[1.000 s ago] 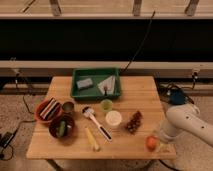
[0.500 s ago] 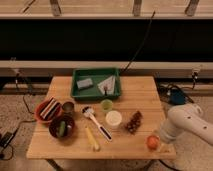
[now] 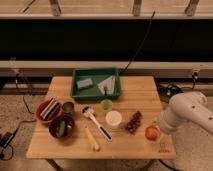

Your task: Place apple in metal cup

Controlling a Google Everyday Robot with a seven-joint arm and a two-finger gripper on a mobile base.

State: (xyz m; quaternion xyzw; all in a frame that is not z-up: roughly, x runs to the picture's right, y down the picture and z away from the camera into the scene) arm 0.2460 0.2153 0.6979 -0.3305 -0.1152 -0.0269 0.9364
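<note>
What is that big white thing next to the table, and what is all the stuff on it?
That is a robot arm. At its end sits the gripper, its two-fingered hand, beside the apple near the right front corner of the table. I cannot tell whether it holds the apple. The one camera looks down on the table from above. On it stand a metal cup at the left, a green tray, a red bowl, a dark bowl, a green cup, a white cup and grapes.

You can see the gripper (image 3: 158, 130), near the right front of the desk (image 3: 137, 97), and the apple (image 3: 152, 133) at it have both shifted slightly upward.
</note>
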